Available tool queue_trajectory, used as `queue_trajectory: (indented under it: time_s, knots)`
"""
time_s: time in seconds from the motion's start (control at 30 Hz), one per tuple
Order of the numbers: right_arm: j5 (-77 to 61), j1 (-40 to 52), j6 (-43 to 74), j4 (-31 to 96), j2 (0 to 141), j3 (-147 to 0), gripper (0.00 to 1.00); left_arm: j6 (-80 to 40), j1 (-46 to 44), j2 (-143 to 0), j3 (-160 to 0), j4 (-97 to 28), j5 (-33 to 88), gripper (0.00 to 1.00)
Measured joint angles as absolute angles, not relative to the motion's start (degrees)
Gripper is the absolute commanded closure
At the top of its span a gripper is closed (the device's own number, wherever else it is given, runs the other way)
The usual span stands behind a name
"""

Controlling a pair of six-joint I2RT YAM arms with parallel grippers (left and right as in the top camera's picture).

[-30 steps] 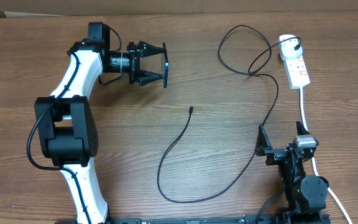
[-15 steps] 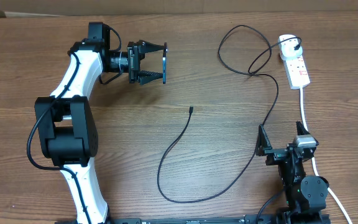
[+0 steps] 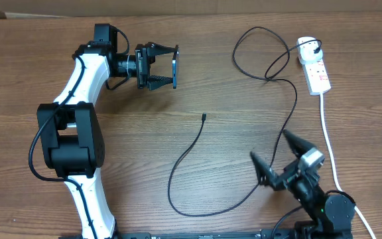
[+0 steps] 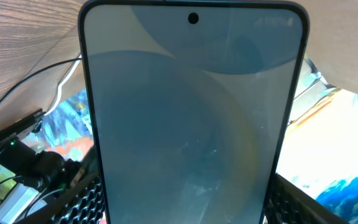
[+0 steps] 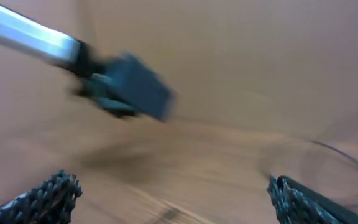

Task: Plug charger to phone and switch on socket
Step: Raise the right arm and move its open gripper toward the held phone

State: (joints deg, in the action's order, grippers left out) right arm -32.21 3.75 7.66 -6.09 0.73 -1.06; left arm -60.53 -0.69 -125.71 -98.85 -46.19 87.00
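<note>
One phone is pinched in the left pincer near the far edge of the surface, seen from above. The charger lies in the middle, plugged into the socket by the right edge. The right pincer is spread wide near the front edge. Left wrist: the phone fills the view. Right wrist: blurry, pincer spread

My left arm, white with black joints, bends across to the far side. Its wrist is turned rightward and its jaws are clamped on a slim black-edged phone with a pale blue screen. My black right arm crouches low at the near right, jaws spread wide, angled leftward.
</note>
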Motion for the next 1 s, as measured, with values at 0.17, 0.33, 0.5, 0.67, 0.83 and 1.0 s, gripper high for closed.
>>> queue_trajectory:
  time_s: [0.17,0.33,0.5,0.67,0.83,1.0]
  knots:
    - [-40.8,3.7,14.4,-12.1,0.7,-1.1,0.00,-60.6,-0.7,-125.7,-98.8,-46.2,87.0,0.31]
    - [-43.1,3.7,19.1,-21.9,0.7,-1.1,0.00,-60.6,-0.7,-125.7,-98.8,-46.2,87.0,0.31]
    - [-40.9,3.7,21.6,-20.4,0.9,-3.1,0.00,-60.6,-0.7,-125.7,-98.8,-46.2,87.0,0.32]
    - [-38.8,3.7,16.5,-6.4,5.6,-14.5,0.00,-60.6,-0.7,-125.7,-98.8,-46.2,87.0,0.32]
    - [-36.9,3.7,9.1,16.3,19.1,-29.3,0.00,-61.0,-0.7,-125.7,-98.8,-46.2,87.0,0.32]
    - [-33.9,3.7,6.3,33.6,35.7,-43.7,0.00,-61.2,-0.7,-125.7,-98.8,-46.2,87.0,0.32]
